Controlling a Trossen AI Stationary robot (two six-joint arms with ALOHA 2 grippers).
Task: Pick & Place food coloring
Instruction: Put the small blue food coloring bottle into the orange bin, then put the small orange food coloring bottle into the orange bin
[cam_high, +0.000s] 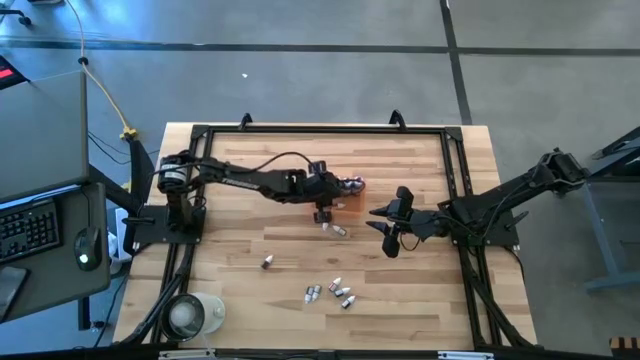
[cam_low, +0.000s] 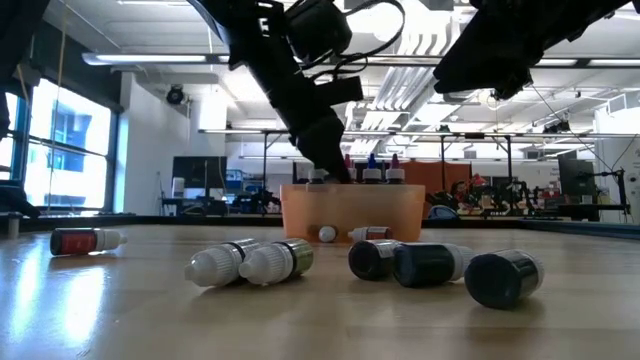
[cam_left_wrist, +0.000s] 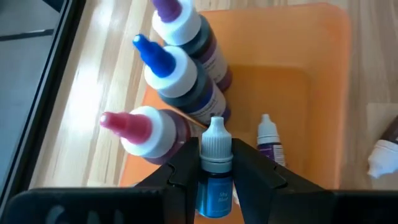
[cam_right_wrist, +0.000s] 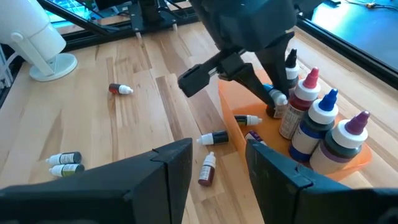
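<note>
Progress looks like roughly a third. Left claw (cam_left_wrist: 216, 186) is clamped on a blue bottle (cam_left_wrist: 216, 168), holding it tipped, cap slanting down, just over the orange tray (cam_left_wrist: 323, 93). Right ahead of it three bigger bottles stand in the tray: pink-tipped (cam_left_wrist: 146, 130), blue-tipped (cam_left_wrist: 177, 78), purple-tipped (cam_left_wrist: 186, 31), and a tiny one (cam_left_wrist: 269, 140) lies beside it on the tray floor. Left to do: two bottles (cam_right_wrist: 210, 152) lying just outside the tray, a cluster (cam_high: 335, 292) nearer the table's front edge, one loner (cam_high: 266, 262). Right claw (cam_high: 388, 224) sits partly open, empty, off to the tray's other side.
</note>
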